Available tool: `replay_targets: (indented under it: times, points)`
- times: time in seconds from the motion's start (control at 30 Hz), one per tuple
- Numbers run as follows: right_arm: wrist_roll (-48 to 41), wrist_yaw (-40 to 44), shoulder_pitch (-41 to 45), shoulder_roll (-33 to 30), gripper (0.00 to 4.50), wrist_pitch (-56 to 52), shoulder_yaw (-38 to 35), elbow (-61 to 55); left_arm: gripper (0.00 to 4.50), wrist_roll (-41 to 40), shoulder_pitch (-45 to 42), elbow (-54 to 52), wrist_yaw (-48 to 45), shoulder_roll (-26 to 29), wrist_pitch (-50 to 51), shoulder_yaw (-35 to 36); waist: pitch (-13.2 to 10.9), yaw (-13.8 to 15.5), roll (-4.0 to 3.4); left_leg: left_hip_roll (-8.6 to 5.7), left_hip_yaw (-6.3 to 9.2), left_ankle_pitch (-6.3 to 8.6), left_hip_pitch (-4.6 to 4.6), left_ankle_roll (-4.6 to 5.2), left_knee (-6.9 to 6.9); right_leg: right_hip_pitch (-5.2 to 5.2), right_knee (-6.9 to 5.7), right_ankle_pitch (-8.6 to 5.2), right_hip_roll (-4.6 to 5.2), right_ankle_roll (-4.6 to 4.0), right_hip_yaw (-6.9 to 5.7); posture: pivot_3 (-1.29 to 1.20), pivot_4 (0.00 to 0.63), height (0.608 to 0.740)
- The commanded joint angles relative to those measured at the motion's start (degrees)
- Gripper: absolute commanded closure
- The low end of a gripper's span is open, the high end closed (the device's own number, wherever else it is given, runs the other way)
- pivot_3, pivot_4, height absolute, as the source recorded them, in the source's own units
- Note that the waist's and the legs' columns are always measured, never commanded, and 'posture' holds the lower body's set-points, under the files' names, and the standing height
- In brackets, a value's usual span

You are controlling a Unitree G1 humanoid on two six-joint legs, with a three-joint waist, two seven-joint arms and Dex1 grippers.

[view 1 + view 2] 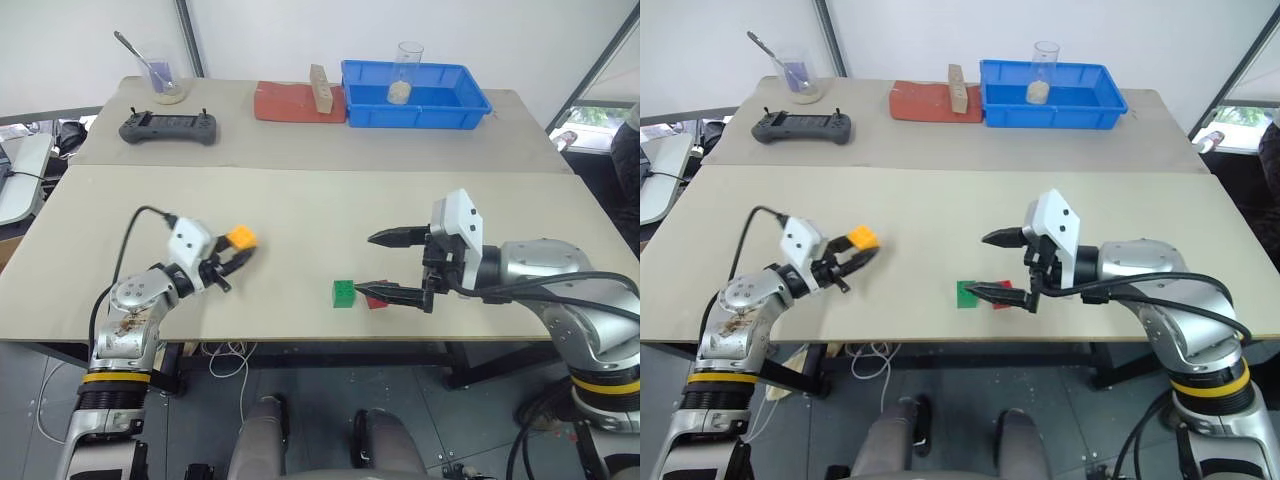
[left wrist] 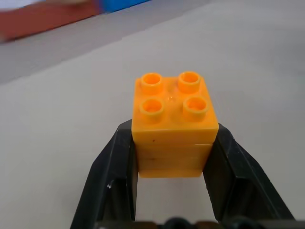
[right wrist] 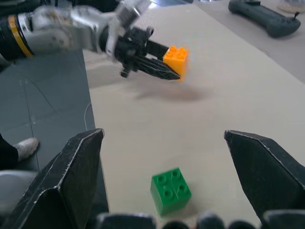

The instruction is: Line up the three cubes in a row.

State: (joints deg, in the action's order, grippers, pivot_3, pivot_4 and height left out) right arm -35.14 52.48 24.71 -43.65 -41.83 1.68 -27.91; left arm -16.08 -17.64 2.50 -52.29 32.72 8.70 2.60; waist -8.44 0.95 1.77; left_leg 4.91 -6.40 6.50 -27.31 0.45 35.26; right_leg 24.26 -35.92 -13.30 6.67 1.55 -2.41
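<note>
Left gripper (image 1: 236, 258) clamps one orange-yellow cube (image 1: 241, 238), four studs up, above the table (image 1: 300, 200). Right gripper (image 1: 385, 266) gapes wide over one green cube (image 1: 344, 293) and one red cube (image 1: 375, 299), touching, near front edge.

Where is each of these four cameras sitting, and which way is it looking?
Both eye views: from the head, looking down over the table; both arms show.
Left wrist view: along the left claw, shut on the orange cube.
Right wrist view: between the open right claw's fingers, at the green cube.
Shared: the right wrist view also shows the left claw with the orange cube, as the head views do.
</note>
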Motion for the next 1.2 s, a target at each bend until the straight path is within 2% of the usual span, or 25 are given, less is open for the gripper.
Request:
replay_targets:
  times: [0.03, 0.23, 0.53, 0.97, 1.17, 1.2]
  points:
    - [-0.63, 0.74, -0.57, -1.52, 0.0, 0.94, -2.34, -1.52, 3.13, -1.22, 0.28, -3.38, -9.76, 2.83, -1.62, -4.61, 0.0, -0.25, 0.0, 0.0, 0.0, 0.0, 0.02, 0.0, -0.02, 0.01, -0.01, -0.01, 0.0, -0.01, 0.0, 0.0, 0.15, 0.74]
    - [-0.05, -0.52, -1.92, -1.45, 0.0, 1.52, -3.02, -1.08, 3.13, 0.95, -3.4, 4.61, -20.11, 2.66, -7.64, -11.21, 0.0, -0.29, 0.0, 0.01, 0.03, -0.01, 0.04, 0.01, -0.04, 0.04, -0.03, -0.03, -0.07, -0.03, 0.05, 0.0, 0.15, 0.74]
    - [-1.43, -1.99, -3.35, -2.14, 0.0, -0.18, -4.57, -3.69, 3.13, 5.43, -12.89, 24.5, -25.37, -2.17, -19.38, -14.64, 0.0, 0.28, 0.0, -0.03, 0.04, -0.02, -0.01, 0.03, 0.05, -0.01, 0.03, -0.01, -0.05, 0.04, 0.04, 0.0, 0.15, 0.74]
    - [-3.04, -2.97, -4.73, -3.36, 0.0, -1.12, -5.73, -5.74, 3.13, 6.91, -16.22, 33.39, -28.66, -6.7, -25.1, -15.5, 0.0, 0.38, 0.0, -0.04, 0.08, -0.04, 0.0, 0.06, 0.13, -0.1, -0.01, -0.01, -0.06, 0.07, 0.04, 0.0, 0.15, 0.74]
    - [-2.99, -2.84, -4.23, -3.4, 0.0, -0.9, -5.45, -5.06, 0.28, 6.84, -16.87, 33.87, -29.41, -6.81, -24.46, -14.84, 0.0, 0.27, 0.0, -0.04, 0.08, -0.04, 0.0, 0.07, 0.15, -0.11, -0.03, -0.02, -0.07, 0.07, 0.04, 0.0, 0.15, 0.74]
    - [-2.97, -2.78, -4.09, -3.37, 0.0, -0.87, -5.37, -4.91, 0.13, 6.72, -16.96, 33.62, -29.54, -6.34, -24.17, -14.5, 0.0, 0.23, 0.0, -0.04, 0.08, -0.04, 0.0, 0.08, 0.15, -0.1, -0.03, -0.01, -0.07, 0.08, 0.04, 0.0, 0.15, 0.74]
